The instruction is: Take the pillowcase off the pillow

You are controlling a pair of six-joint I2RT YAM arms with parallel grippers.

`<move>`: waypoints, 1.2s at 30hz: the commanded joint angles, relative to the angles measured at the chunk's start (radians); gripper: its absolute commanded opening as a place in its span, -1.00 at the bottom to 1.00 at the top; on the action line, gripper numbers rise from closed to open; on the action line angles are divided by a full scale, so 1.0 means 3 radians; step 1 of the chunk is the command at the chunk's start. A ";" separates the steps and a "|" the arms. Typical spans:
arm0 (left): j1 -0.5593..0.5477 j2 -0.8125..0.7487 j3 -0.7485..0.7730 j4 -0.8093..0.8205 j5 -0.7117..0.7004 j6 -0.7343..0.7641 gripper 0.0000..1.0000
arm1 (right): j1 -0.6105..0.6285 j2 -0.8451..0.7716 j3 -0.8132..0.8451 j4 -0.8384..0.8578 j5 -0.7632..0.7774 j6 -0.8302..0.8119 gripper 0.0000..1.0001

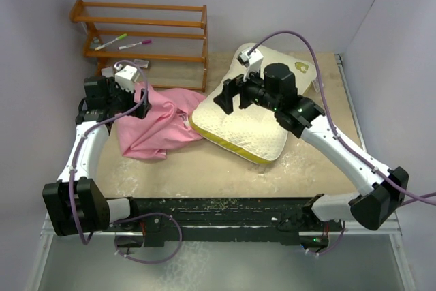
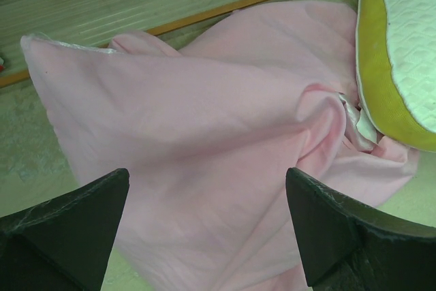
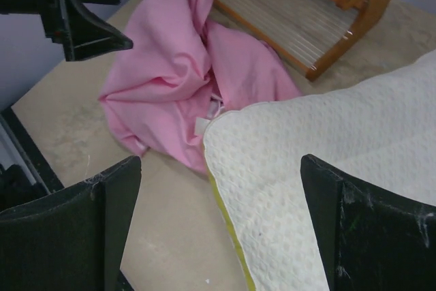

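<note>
The pink pillowcase (image 1: 153,124) lies crumpled on the table, fully off and left of the pillow (image 1: 235,124); it also shows in the left wrist view (image 2: 204,141) and the right wrist view (image 3: 177,80). The cream-white quilted pillow with its yellow-green edge band (image 2: 378,80) lies at centre right (image 3: 327,161), one corner touching the pink cloth. My left gripper (image 1: 139,103) is open and empty well above the pillowcase's upper left part (image 2: 208,230). My right gripper (image 1: 231,97) is open and empty above the pillow's left half (image 3: 221,223).
A wooden shelf rack (image 1: 146,35) stands at the back left with two markers (image 1: 122,40) on it, close behind the pillowcase. Purple walls close in on the back and both sides. The arm bases sit at the near edge.
</note>
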State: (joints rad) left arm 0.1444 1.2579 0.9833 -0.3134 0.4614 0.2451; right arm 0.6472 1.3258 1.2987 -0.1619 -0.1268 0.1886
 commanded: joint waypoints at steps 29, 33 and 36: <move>0.0040 -0.1327 -0.1926 0.1501 0.0017 -0.0225 0.98 | -0.0628 -0.2170 -0.2226 -0.0101 0.3616 0.0637 1.00; 0.0039 -0.1607 -0.2052 0.1526 -0.0027 -0.0235 0.98 | -0.0628 -0.3089 -0.2719 0.0296 0.3618 0.0493 0.99; 0.0040 -0.1738 -0.2105 0.1508 0.0019 -0.0311 0.98 | -0.0628 -0.3759 -0.3051 0.0444 0.3439 0.0311 1.00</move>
State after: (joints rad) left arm 0.1505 0.7773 0.3710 0.0837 0.4591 0.1741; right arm 0.4580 0.3824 0.4713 -0.1551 0.8841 0.3290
